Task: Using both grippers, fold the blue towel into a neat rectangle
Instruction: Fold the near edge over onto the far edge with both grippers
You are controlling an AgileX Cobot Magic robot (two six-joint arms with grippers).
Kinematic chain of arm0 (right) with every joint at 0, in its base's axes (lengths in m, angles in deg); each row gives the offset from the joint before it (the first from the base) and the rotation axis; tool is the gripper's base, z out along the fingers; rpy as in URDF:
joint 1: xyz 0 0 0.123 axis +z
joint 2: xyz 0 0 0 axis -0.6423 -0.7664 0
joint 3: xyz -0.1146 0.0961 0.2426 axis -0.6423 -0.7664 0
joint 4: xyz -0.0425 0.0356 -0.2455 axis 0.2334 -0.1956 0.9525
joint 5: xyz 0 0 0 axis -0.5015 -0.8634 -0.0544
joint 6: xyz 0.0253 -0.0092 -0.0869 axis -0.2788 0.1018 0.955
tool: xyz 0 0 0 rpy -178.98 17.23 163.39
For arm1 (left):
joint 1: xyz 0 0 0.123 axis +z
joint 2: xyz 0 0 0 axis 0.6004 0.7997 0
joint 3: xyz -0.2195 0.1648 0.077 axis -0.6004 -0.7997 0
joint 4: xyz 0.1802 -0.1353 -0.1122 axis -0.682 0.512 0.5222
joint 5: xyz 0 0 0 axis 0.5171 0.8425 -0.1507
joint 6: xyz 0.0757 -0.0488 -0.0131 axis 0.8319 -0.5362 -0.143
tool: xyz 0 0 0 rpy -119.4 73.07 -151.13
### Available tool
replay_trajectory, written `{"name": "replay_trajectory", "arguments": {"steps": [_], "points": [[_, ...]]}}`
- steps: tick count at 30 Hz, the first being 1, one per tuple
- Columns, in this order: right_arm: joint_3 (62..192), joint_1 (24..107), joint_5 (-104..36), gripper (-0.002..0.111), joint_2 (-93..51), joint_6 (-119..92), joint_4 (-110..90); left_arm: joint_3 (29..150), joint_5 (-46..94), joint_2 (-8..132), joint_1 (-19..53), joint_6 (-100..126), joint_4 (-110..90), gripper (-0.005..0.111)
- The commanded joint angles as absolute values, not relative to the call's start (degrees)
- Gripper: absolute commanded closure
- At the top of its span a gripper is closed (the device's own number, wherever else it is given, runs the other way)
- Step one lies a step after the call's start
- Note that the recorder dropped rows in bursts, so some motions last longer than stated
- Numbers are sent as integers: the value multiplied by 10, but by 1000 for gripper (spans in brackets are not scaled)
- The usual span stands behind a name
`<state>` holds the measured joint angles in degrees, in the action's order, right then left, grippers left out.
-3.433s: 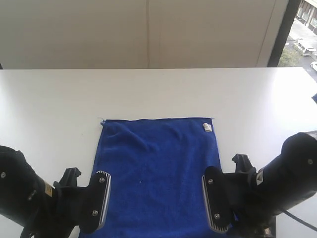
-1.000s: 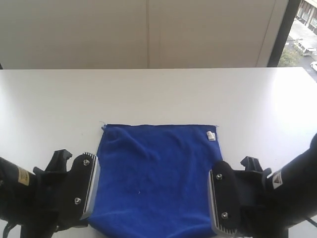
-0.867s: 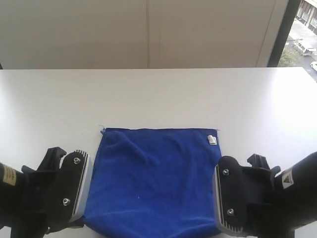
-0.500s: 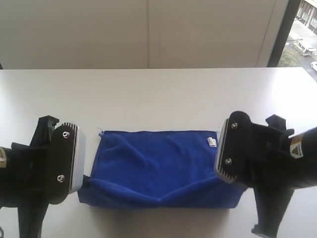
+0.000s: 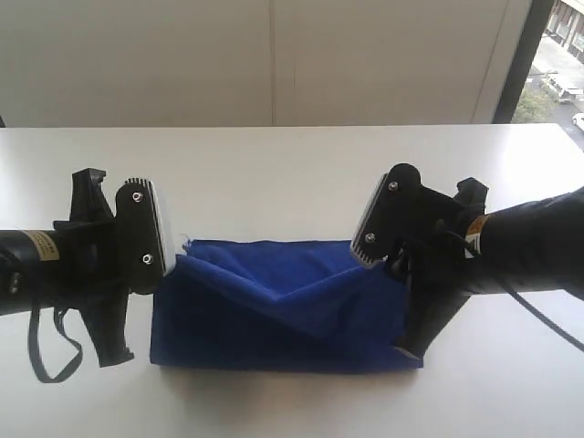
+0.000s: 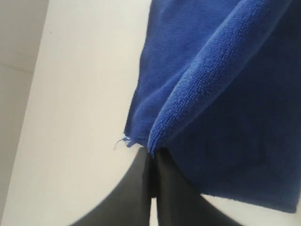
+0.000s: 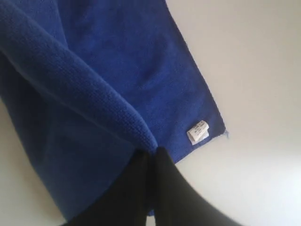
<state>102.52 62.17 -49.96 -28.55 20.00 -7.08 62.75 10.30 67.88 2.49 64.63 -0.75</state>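
Note:
The blue towel (image 5: 274,310) lies on the white table, its near half lifted and carried over its far half, sagging in the middle. My left gripper (image 6: 151,153) is shut on the towel's near left corner (image 6: 160,136), held above the far left corner with its loose thread (image 6: 126,140). My right gripper (image 7: 151,153) is shut on the near right corner, above the far right corner and its white tag (image 7: 198,132). In the exterior view the left arm (image 5: 82,260) and right arm (image 5: 456,242) flank the towel; the fingertips are hidden there.
The white table (image 5: 292,173) stretches beyond the towel to a pale wall. A window strip (image 5: 557,55) is at the far right. A black cable loop (image 5: 50,351) hangs under the left arm.
Both grippers have lifted the towel's near edge and carried it away from the camera, over towards the far edge. The flat towel is now doubled over.

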Motion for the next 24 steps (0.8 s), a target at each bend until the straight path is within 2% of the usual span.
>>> {"name": "replay_trajectory", "arguments": {"steps": [1, 8, 15, 24], "points": [[1030, 590, -426, 108, -326, 189, -63, 631, 42, 720, 30, 638, -5, 107], [1094, 547, -411, 108, -396, 178, -63, 688, -22, 828, 31, 638, -5, 107], [1164, 524, -394, 108, -494, 178, -63, 761, -38, 919, 65, 633, 18, 107], [1171, 524, -334, 108, -568, 178, -63, 761, -79, 981, 88, 598, 8, 107]]}}
